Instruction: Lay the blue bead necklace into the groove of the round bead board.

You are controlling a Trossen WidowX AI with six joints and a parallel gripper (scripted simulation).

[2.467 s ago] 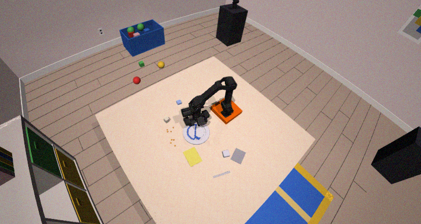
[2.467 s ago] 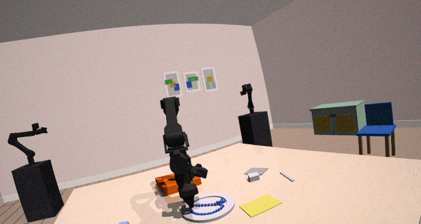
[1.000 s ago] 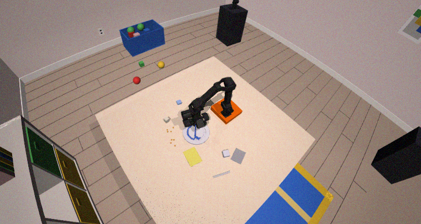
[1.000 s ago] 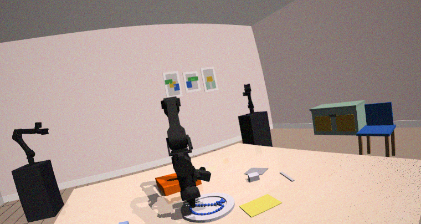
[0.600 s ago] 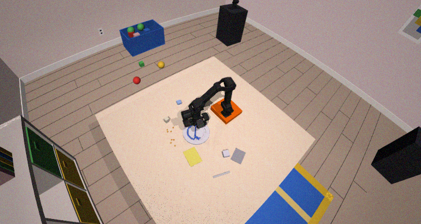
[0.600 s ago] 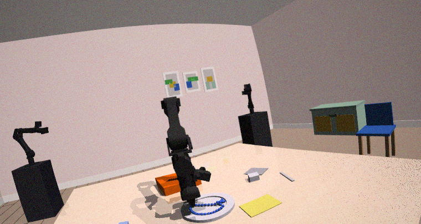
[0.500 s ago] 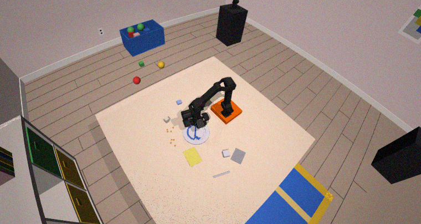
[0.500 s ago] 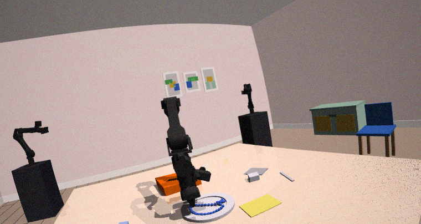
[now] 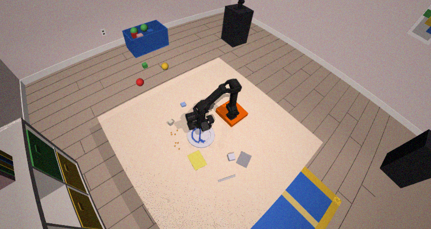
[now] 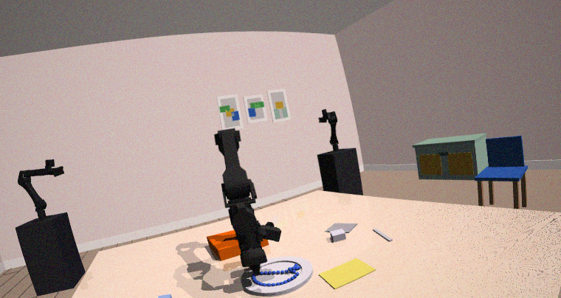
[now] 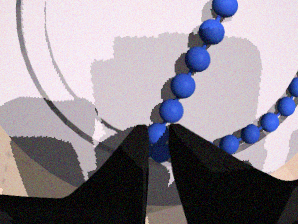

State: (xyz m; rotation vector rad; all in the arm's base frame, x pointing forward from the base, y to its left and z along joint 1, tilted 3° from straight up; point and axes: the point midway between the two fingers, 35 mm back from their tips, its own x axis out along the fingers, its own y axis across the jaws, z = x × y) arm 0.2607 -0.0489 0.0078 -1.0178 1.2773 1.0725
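From here the necklace (image 9: 193,135) (image 10: 274,284) (image 11: 197,59) lies on the board (image 9: 211,139) (image 10: 304,280) (image 11: 70,30), one side curving round, the other cutting across the middle, off the groove. The gripper (image 9: 200,128) (image 10: 257,271) (image 11: 157,133) is nearly closed, beads between its fingertips at the near bend; whether they are firmly pinched I can't tell. I'd expect the strand to be light and limp, its round beads apt to roll out. Best to grip low at that bend, then draw the straight run outward gently.
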